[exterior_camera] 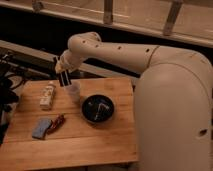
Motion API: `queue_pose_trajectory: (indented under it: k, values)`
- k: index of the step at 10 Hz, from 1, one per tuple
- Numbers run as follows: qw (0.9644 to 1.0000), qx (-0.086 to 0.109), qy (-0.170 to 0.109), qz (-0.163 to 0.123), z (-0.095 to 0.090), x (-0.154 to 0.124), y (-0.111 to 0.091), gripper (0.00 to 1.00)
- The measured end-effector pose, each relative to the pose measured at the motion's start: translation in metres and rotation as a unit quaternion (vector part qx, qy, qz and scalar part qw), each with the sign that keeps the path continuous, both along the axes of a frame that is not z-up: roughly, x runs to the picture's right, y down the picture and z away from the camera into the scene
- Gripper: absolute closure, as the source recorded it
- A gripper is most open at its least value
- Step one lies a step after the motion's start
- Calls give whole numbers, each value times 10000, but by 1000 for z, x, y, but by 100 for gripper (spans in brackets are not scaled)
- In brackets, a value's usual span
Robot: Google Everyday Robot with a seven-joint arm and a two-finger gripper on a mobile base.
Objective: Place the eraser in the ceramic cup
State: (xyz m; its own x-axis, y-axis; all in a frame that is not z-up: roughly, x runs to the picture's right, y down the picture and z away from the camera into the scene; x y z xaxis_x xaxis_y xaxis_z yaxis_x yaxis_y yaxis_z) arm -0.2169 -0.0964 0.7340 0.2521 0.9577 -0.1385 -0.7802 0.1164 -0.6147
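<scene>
The ceramic cup (74,92) is small, white and plain, and stands upright on the wooden table (75,142), left of a wide black bowl (98,109). My gripper (64,81) hangs from the white arm (115,52), pointing down well above and to the left of the cup's rim. I cannot tell whether it holds anything. No object shows clearly as the eraser. A blue-grey flat pad (42,128) lies at the front left.
A white oblong bottle-like object (47,95) lies left of the cup. A small red item (57,123) lies next to the pad. The bowl holds a pale thin object (103,108). My large white body (175,115) stands at the table's right edge.
</scene>
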Motion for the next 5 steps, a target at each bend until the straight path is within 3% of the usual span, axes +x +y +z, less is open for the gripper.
queue_pose_trajectory:
  k: [3, 5]
  values:
    - [9999, 133, 29, 14, 3, -8, -8, 100]
    - [9998, 181, 45, 102, 18, -8, -21, 100]
